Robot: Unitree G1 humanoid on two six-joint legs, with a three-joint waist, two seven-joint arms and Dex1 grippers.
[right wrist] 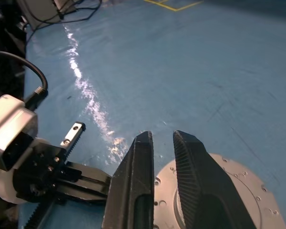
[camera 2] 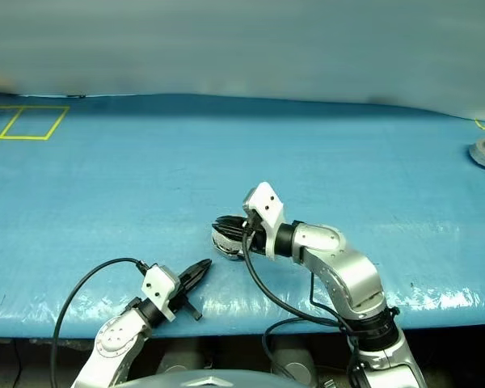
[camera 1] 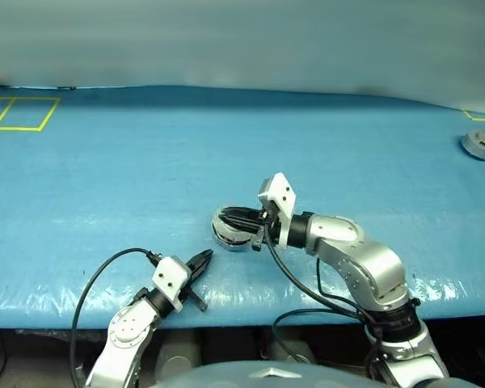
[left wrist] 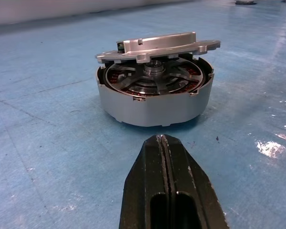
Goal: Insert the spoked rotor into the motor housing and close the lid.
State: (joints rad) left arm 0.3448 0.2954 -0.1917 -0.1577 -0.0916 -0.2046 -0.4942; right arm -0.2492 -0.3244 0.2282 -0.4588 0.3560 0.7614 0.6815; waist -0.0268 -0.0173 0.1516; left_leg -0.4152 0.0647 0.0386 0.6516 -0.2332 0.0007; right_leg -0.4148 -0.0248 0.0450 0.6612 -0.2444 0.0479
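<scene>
Head views: the motor housing [camera 1: 230, 229] sits on the blue desk [camera 1: 105, 162] near its front edge, with the right claw [camera 1: 244, 224] directly over it; the left claw [camera 1: 200, 264] lies just beside it, nearer the desk edge. A second small grey round part [camera 1: 481, 144] rests far off at the right. Left wrist view: left claw [left wrist: 162, 143] fingers pressed together, empty, tip pointed at the housing [left wrist: 155, 102] wall, apart from it. The spoked rotor [left wrist: 150, 78] is already seated inside, over the copper windings. The lid [left wrist: 157, 46] hangs almost level above, a gap showing at the front, not yet shut. Right wrist view: right claw [right wrist: 163, 143] fingers slightly spread, holding nothing, above the lid's plain grey outer face [right wrist: 248, 191]. Judgement: all-metal assembly, stiff, fairly heavy for its size, smooth-sided, likely slippery. Best contact: press on the lid's raised middle; steady the housing wall.
</scene>
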